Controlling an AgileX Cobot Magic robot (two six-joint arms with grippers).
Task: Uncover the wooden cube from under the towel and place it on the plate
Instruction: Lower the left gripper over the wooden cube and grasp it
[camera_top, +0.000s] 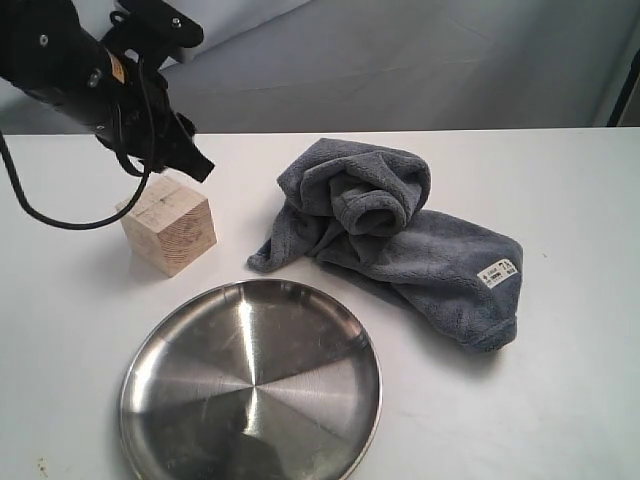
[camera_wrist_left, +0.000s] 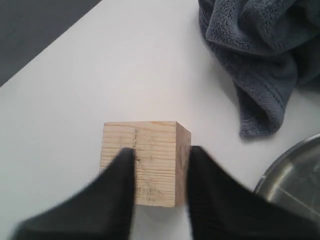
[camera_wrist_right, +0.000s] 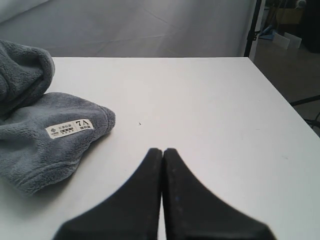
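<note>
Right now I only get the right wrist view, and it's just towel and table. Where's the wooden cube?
Observer: The wooden cube stands uncovered on the table, left of the towel in the exterior view.
Operator: Is anything grabbing it?
Observer: The left end effector hangs right over it, jaws apart; touching, I can't tell.
Operator: And the plate?
Observer: The plate lies empty, nearer the exterior camera than the cube.

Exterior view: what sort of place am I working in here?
Probably a lab or studio test bench rather than a home. There is a plain white table with a grey cloth backdrop hung behind it, and the right wrist view shows a black stand past the table's edge.
</note>
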